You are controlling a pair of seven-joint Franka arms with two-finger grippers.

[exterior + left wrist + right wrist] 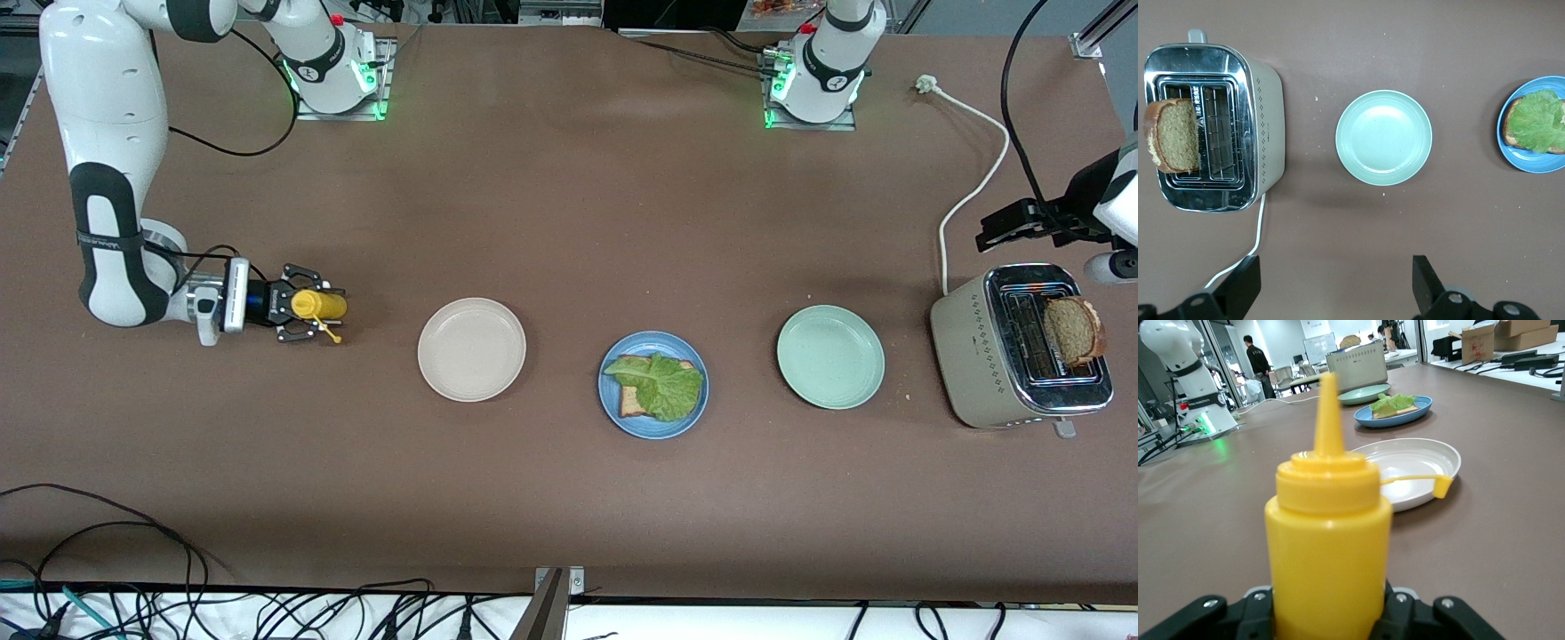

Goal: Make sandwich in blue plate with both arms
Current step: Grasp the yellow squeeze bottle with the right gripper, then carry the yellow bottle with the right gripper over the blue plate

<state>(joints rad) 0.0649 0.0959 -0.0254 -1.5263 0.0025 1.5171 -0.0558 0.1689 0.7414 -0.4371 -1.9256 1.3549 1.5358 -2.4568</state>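
Right end effector (302, 305) is clamping the yellow mustard bottle (322, 305) lying on the table, so I keep it level toward the blue plate (653, 425) with bread and lettuce (665, 384), while the left end effector (1331, 287) waits open over the table near the toaster (978, 347)

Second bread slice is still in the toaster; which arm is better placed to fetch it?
Left, probably. The left gripper hangs open near the toaster holding the bread slice; the right gripper is around a yellow bottle at the right arm's end.
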